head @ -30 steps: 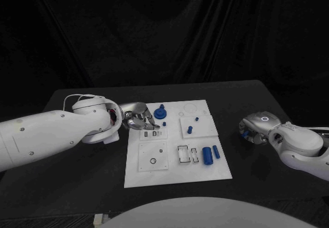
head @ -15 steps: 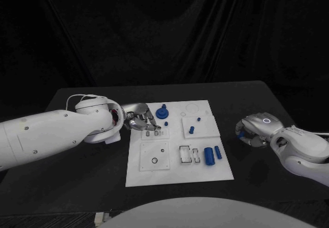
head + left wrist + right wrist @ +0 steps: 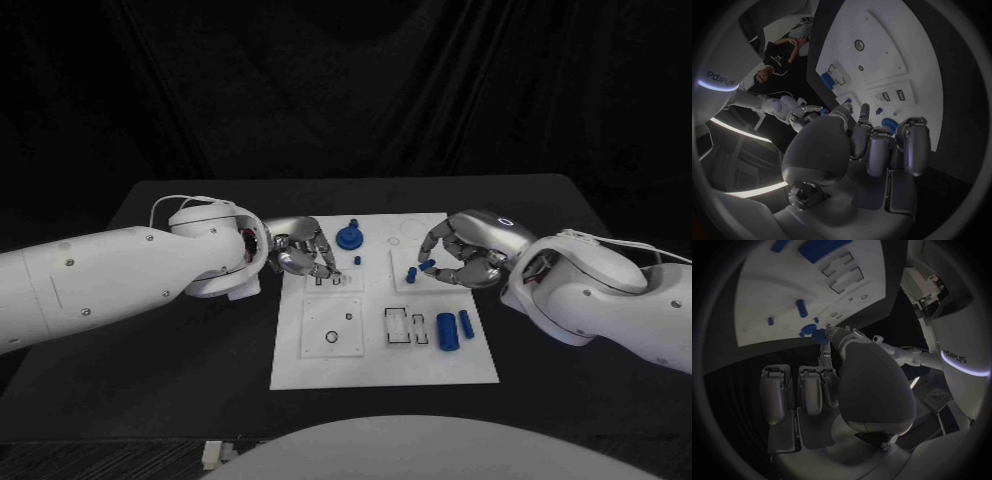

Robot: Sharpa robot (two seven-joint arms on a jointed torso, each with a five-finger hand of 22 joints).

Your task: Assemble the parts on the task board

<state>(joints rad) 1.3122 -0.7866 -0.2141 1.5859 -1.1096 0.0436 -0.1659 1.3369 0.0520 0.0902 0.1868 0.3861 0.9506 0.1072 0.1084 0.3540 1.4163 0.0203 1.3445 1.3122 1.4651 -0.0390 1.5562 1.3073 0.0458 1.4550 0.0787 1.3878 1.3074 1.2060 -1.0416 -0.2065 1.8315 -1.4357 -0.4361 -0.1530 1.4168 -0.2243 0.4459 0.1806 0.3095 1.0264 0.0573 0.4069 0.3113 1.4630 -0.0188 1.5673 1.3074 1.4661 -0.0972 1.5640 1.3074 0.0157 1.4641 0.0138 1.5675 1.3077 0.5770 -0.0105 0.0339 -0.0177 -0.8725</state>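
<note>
The white task board (image 3: 382, 350) lies in the middle of the black table. My left hand (image 3: 307, 255) is at the board's far left edge with its fingers curled, and I see nothing in them. Beside it stands a blue knob-shaped part (image 3: 351, 238), also seen past my fingers (image 3: 890, 124). My right hand (image 3: 462, 255) hovers over the board's far right section and pinches a small blue part (image 3: 427, 265) between its fingertips, just above a short blue peg (image 3: 411, 274). The small blue part (image 3: 811, 331) sits at my thumb tip.
A thick blue cylinder (image 3: 447, 330) and a thin blue rod (image 3: 466, 322) lie on the board's near right part. A small blue peg (image 3: 356, 260) stands near my left hand. Rectangular slots (image 3: 397, 325) and a round recess (image 3: 329, 338) sit in the near half.
My right hand has come from beside the board's right edge leftward onto the far right section, carrying the small blue part. My left hand has stayed where it was.
</note>
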